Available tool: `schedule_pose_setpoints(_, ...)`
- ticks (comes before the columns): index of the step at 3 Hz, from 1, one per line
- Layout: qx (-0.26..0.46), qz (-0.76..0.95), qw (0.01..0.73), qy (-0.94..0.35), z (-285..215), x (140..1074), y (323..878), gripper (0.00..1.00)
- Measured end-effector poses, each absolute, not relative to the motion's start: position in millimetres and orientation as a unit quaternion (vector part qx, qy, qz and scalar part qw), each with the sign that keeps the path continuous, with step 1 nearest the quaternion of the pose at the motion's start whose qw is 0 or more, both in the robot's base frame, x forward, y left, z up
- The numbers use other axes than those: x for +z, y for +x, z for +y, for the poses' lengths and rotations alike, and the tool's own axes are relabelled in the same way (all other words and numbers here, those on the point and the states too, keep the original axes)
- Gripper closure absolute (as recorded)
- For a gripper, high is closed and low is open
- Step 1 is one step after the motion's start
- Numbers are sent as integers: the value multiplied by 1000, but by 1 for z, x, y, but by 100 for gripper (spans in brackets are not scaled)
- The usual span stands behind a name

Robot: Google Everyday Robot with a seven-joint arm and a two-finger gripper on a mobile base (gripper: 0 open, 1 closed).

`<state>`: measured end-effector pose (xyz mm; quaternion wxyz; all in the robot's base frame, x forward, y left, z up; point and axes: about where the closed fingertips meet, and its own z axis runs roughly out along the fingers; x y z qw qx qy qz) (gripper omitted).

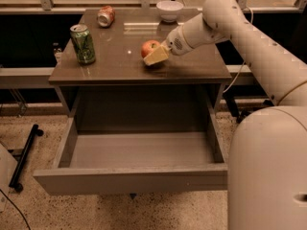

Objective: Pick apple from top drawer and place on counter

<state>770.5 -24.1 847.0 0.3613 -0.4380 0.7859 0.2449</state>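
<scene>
The red apple [148, 46] with yellowish patches is over the middle of the glossy grey-brown counter [120, 63], low above or just on its surface. My gripper [152, 54] reaches in from the right and is opening at the apple, with a pale yellowish finger [157, 56] across its front. The top drawer [142, 150] is pulled out wide below the counter. Its smooth grey floor holds nothing and its flat front panel [129, 179] faces me.
A green can [83, 43] stands at the counter's left. A crushed red-and-white can [105, 16] lies at the back left and a white bowl [170, 9] at the back. My white arm [249, 37] and body [268, 171] fill the right. A black stand [24, 155] lies on the floor at the left.
</scene>
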Motion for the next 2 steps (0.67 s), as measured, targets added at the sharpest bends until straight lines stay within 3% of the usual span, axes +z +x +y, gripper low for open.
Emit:
schedule_pose_setpoints(1,247,786,359,-439,-21,844,770,13)
schedule_pose_setpoints(2,248,786,357,-440,-19,842,770,0)
